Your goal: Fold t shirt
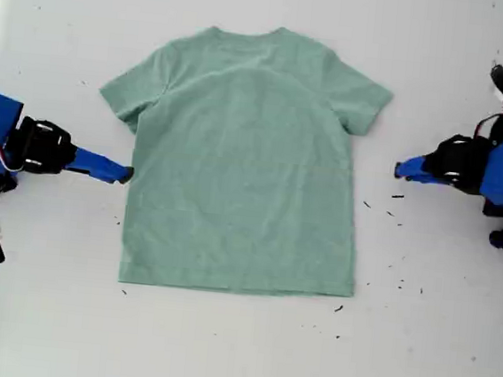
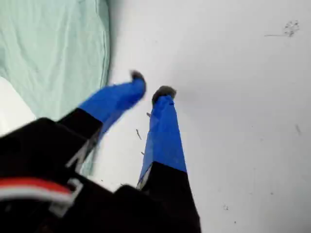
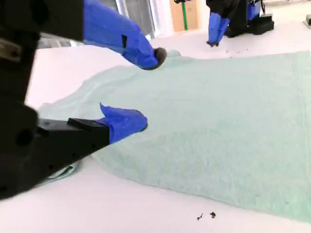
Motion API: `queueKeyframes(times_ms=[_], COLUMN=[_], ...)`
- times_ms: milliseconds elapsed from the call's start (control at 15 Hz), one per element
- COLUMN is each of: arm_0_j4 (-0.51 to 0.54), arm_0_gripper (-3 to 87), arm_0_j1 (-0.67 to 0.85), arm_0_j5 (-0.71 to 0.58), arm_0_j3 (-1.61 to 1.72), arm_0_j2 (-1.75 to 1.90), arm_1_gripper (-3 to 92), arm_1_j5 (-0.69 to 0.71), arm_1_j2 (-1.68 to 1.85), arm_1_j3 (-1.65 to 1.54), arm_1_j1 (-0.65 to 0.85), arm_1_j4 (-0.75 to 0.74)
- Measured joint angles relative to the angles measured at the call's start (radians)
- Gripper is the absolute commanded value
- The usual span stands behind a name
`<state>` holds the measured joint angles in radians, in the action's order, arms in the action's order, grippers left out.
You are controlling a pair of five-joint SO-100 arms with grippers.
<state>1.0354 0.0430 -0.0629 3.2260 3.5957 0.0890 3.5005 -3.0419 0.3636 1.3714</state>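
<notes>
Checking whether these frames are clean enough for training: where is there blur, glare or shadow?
Exterior view: even light, sharp, the t shirt casts almost no shadow. First wrist view: soft all over, my first gripper smeared. Second wrist view: my second gripper blurry up close, shirt weave sharper, background bright but readable.

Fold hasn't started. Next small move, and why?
Probably slide my first gripper across the white table to the nearest side edge of the flat, pale sage-green short-sleeved t-shirt. Bare table shows between its fingers and the cloth, while my second gripper is open right at the opposite edge, so both could then pinch together.
</notes>
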Motion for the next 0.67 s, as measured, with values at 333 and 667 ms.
queueKeyframes(times_ms=[333,667], arm_0_j4=[0.014,0.014], arm_0_gripper=[13.2,-0.2], arm_0_j1=[-0.015,0.049], arm_0_j5=[0.072,0.074], arm_0_j3=[0.000,0.000], arm_0_j2=[0.000,0.000], arm_1_gripper=[0.7,0.7], arm_1_j5=[-0.029,0.120], arm_1_j2=[0.008,-0.383], arm_1_j3=[0.003,0.388], arm_1_j1=[-0.048,-0.018], arm_1_j4=[-0.012,-0.028])
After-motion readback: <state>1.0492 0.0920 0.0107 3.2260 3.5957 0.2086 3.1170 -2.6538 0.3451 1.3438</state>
